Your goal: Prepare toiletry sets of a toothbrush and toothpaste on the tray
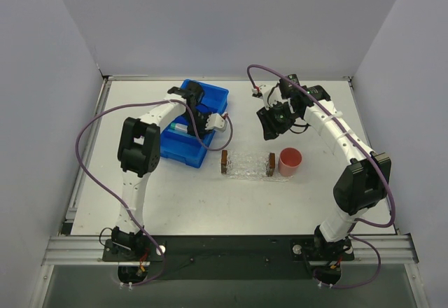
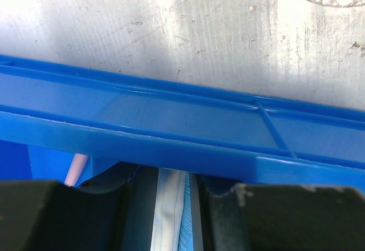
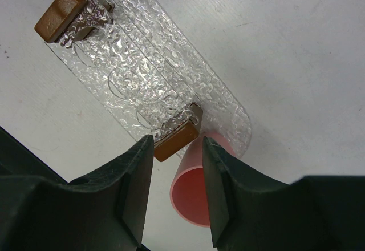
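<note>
My left gripper (image 1: pixel 204 120) is down inside the blue bin (image 1: pixel 183 147). In the left wrist view it (image 2: pixel 171 178) is shut on a pale grey-blue toothpaste tube (image 2: pixel 167 214), with a brighter blue edge (image 2: pixel 185 228) beside it. A pink toothbrush tip (image 2: pixel 76 169) shows under the bin's rim (image 2: pixel 171 142). The clear glittery tray (image 1: pixel 247 164) lies at table centre with nothing on it, and also shows in the right wrist view (image 3: pixel 142 74). My right gripper (image 1: pixel 269 124) is open and empty above the tray's right brown block (image 3: pixel 175 140).
A round pink cup (image 1: pixel 290 161) stands touching the tray's right end, seen between my right fingers (image 3: pixel 194 197). The tray's other brown block (image 3: pixel 60 12) is at its far end. A pale item (image 1: pixel 180 128) lies in the bin.
</note>
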Motion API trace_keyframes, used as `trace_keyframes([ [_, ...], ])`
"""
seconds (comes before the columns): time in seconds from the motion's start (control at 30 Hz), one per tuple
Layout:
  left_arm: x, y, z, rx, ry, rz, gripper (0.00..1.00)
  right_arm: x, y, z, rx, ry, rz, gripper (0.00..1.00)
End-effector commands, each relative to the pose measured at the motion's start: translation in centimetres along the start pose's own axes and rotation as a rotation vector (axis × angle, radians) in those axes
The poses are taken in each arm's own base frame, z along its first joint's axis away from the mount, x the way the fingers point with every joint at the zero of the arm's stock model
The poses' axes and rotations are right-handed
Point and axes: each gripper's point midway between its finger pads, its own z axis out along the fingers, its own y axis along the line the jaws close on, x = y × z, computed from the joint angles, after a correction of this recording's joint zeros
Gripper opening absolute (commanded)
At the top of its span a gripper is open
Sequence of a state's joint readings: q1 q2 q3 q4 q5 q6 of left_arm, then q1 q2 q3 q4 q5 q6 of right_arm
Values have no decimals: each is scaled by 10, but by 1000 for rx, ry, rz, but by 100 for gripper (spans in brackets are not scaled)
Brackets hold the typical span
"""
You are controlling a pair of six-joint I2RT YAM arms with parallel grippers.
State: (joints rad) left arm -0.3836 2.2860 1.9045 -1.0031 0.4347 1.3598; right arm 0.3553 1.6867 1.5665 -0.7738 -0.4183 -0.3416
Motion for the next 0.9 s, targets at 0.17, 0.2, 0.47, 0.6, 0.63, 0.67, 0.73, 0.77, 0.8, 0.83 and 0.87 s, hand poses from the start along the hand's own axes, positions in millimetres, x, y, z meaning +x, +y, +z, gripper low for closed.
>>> trace_keyframes([
  [0.17, 19, -32, 21, 118, 53, -108, 0, 1, 5, -8, 1, -4, -16, 35],
  [0.2, 17, -29, 16, 103, 47, -117, 0, 1, 5, -7, -2, -3, -15, 35],
  [0.47, 0, -6, -18, 3, -7, -137, 0, 1, 7, -6, -8, 0, -16, 35],
  [0.6, -4, 4, -34, -46, -19, -141, 0, 1, 7, -6, -9, -1, -18, 35],
  [0.63, -6, 6, -39, -59, -23, -141, 0, 0, 7, -6, -7, -3, -17, 35],
  [0.67, -6, 9, -42, -72, -27, -144, 0, 1, 6, -6, -8, -1, -17, 35],
  [0.73, -6, 12, -49, -89, -35, -152, 0, 1, 7, -6, -8, -1, -18, 35],
  [0.77, -5, 13, -52, -96, -39, -158, 0, 1, 7, -6, -8, 0, -16, 35],
  [0.8, -5, 14, -55, -103, -41, -164, 0, 1, 7, -6, -8, 0, -16, 35],
  [0.83, -7, 15, -60, -114, -45, -167, 0, 1, 7, -7, -9, -2, -17, 35],
  [0.87, -8, 16, -63, -118, -56, -173, 0, 1, 8, -6, -10, 0, -18, 35],
])
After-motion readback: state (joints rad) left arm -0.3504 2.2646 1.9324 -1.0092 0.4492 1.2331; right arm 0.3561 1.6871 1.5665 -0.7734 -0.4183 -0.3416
